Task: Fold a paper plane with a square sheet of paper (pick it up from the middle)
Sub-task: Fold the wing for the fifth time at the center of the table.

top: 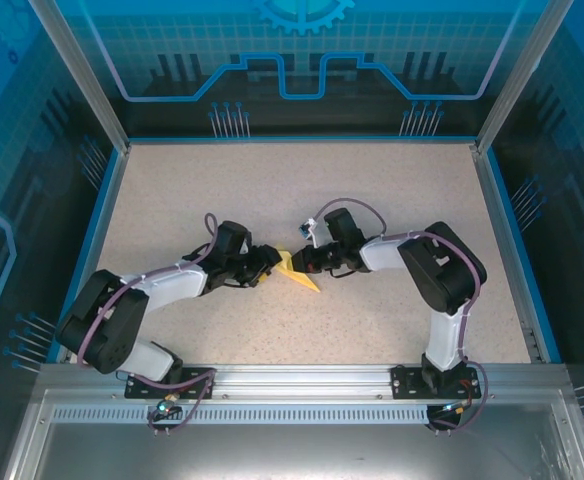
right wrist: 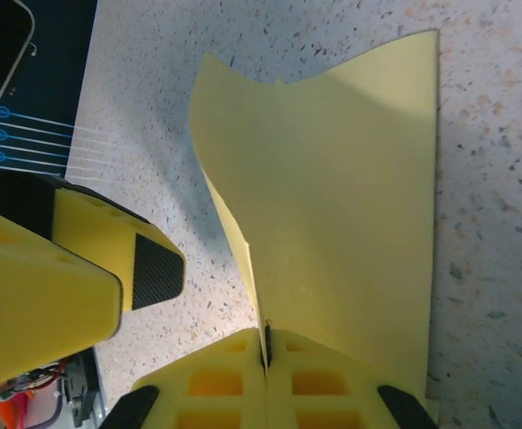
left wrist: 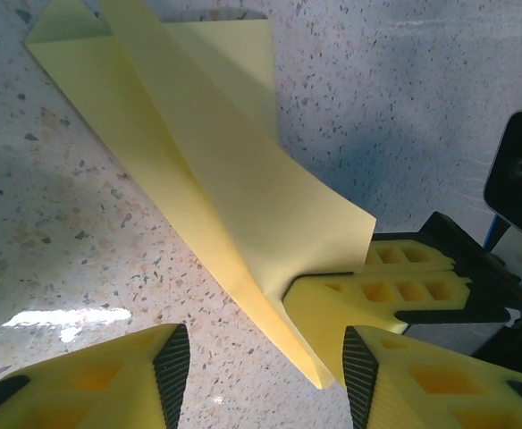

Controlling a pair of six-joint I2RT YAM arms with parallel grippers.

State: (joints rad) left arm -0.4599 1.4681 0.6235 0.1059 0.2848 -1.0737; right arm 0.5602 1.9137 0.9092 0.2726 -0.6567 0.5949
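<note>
Left of the counter's (top: 272, 190) middle, the left arm (top: 162, 290) lies low and reaches rightward. Its left claw (top: 264, 264) is released, jaws apart. In the left wrist view a pointed corner of the sheet of paper (top: 298, 272) lies between its fingertips (left wrist: 173, 357), closer to one pad than the other and not pinched. The sheet sits at the counter's centre between the two claws. It is pale yellow and already folded into a long narrow wedge of several layers, with one flap lifted off the surface. On its right, the right claw (top: 315, 262) is clenched on the paper. In the right wrist view its fingers (right wrist: 216, 384) are pressed together with the sheet's edge caught in the seam, and the flap rises and curls away above them.

This looks like a mid-fold step, with one side held up while the other claw comes in to take or press the layers. The next move probably calls for the left claw to close squarely on the layered corner without dragging it, since paper this thin would buckle or slip out of line with its crease.

The raised flap's free edge is bowed rather than straight. Bare counter lies open on every side, and the blue rim (top: 292, 139) is well apart. The only tight spot is between the two claws, which sit just beside each other
</note>
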